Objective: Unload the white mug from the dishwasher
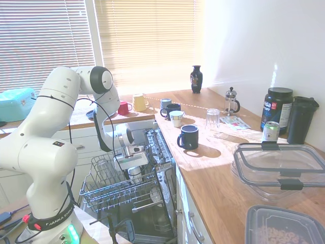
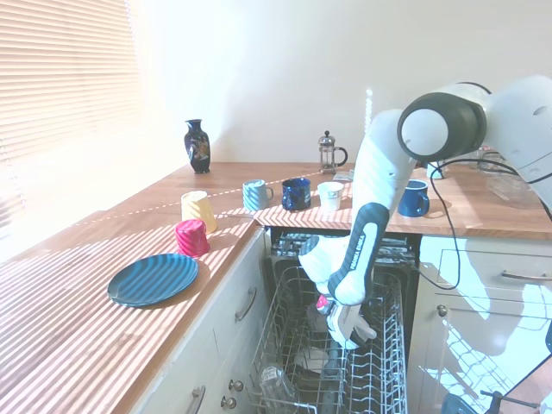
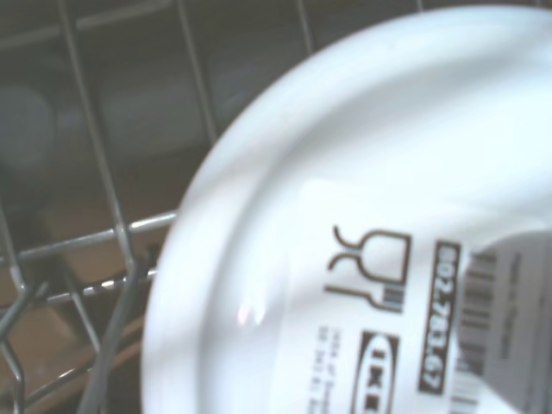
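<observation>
From the first outside camera, the white arm bends down from the left so that its gripper (image 1: 135, 168) sits low over the pulled-out upper rack (image 1: 118, 189) of the dishwasher (image 1: 152, 203), which stands open under the wooden counter (image 1: 218, 168). A white mug (image 1: 134, 174) stands upside down in the rack just under the gripper; whether the fingers are apart, together or clamped on it cannot be told from here. A clear glass (image 1: 102, 166) sits in the rack to the left of the mug. On the counter stand a dark blue mug (image 1: 189, 136), a pale cup (image 1: 176, 118), a drinking glass (image 1: 213, 119), a coffee press (image 1: 231, 101), a dark vase (image 1: 196, 79), a yellow cup (image 1: 139, 102) and a red cup (image 1: 123, 108). From the second outside camera, the arm comes in from the right and the gripper (image 2: 343, 335) is down among the wires of the rack (image 2: 379, 371); the arm hides the mug. A blue plate (image 2: 153, 279) lies on the near counter, with the red cup (image 2: 191, 237) and yellow cup (image 2: 198, 210) beyond it. In the wrist camera, the underside of the white mug (image 3: 371, 216) fills most of the picture, blurred, with a printed label bearing a glass-and-fork mark and a barcode; grey rack wires (image 3: 95, 233) show beside it against the dark inside.
</observation>
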Available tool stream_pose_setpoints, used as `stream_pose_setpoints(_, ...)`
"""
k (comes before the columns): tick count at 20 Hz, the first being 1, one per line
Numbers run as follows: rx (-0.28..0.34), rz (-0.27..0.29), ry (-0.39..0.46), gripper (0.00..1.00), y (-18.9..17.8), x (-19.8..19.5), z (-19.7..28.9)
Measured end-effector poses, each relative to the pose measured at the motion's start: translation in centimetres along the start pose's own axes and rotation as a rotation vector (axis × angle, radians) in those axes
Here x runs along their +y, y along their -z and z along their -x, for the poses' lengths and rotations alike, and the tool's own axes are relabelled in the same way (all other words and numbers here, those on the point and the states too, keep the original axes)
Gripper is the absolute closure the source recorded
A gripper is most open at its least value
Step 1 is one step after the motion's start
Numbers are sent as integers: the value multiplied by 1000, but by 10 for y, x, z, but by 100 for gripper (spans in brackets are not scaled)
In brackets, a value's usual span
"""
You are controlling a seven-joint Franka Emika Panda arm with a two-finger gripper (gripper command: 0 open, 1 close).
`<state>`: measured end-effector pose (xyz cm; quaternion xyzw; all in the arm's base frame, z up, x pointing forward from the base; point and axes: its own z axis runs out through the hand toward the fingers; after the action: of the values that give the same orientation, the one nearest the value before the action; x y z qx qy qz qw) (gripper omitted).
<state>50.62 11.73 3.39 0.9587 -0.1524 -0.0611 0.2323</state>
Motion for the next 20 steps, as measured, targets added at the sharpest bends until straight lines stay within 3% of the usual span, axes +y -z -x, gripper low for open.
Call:
stream_pose_setpoints(10, -7, 24, 8, 100, -2, -7, -3)
stream_pose_setpoints(20, -44, -3, -25, 100, 4, -7, -3)
